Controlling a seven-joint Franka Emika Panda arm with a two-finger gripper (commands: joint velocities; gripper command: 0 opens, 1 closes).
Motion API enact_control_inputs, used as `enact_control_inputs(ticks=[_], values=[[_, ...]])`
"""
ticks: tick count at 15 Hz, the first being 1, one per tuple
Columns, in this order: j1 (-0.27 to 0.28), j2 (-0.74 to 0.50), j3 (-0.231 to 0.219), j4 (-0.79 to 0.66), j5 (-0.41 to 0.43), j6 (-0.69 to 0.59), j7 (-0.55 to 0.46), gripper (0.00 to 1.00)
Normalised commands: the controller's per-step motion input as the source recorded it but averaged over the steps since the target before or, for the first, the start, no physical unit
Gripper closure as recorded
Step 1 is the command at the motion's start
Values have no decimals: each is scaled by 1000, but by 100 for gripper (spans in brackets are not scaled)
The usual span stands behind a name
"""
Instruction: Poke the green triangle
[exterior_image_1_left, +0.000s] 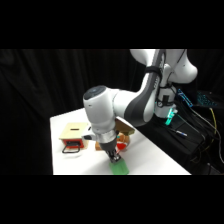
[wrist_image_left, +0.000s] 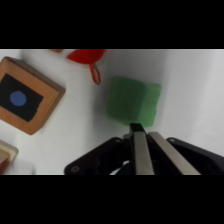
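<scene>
- Pincer (wrist_image_left: 142, 131) is keeping its closed fingers, holding nothing, just above the green triangle (wrist_image_left: 132, 101).
- Triangle is sitting at the tabletop's (exterior_image_1_left: 155, 157) front edge.

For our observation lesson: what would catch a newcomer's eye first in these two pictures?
The big white arm dominates the side view, reaching down over the table's front edge. Right under its tool lies the bright green block, the tool's two fingers pressed together at the block's near edge. In the wrist view a wooden square block with a blue dot sits off to the left.
</scene>
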Motion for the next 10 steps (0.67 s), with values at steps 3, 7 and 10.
enact_control_inputs(ticks=[3, 7, 10], values=[[-30, 167, 75, -29, 177, 231, -162, 99], [-32, 146, 49, -5, 134, 115, -145, 99], [-6, 14, -13, -28, 57, -12, -85, 99]])
